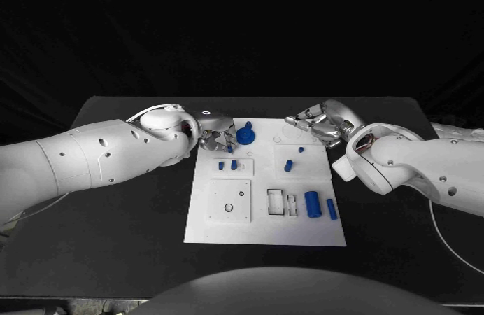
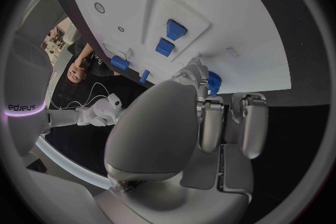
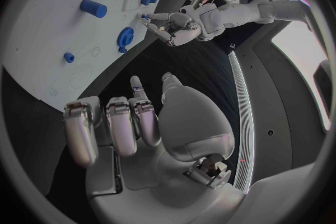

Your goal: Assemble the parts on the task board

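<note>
The white task board (image 1: 267, 189) lies mid-table. My left hand (image 1: 215, 137) hovers over its far left corner, beside the blue gear (image 1: 245, 133), which stands on the board. In the right wrist view, my left hand (image 3: 173, 25) pinches a small blue part (image 3: 145, 16) at its fingertips. Over the board's far right corner, my right hand (image 1: 317, 124) holds nothing, its fingers (image 3: 115, 123) closed. Two short blue pegs (image 1: 228, 165) stand left of centre and another peg (image 1: 289, 165) right of centre. Two blue cylinders (image 1: 319, 206) lie near the right edge.
The board carries raised white panels (image 1: 230, 199) with holes and rectangular slots (image 1: 276, 201). Black table (image 1: 121, 224) surrounds the board on all sides. Both white arms flank the board's far half.
</note>
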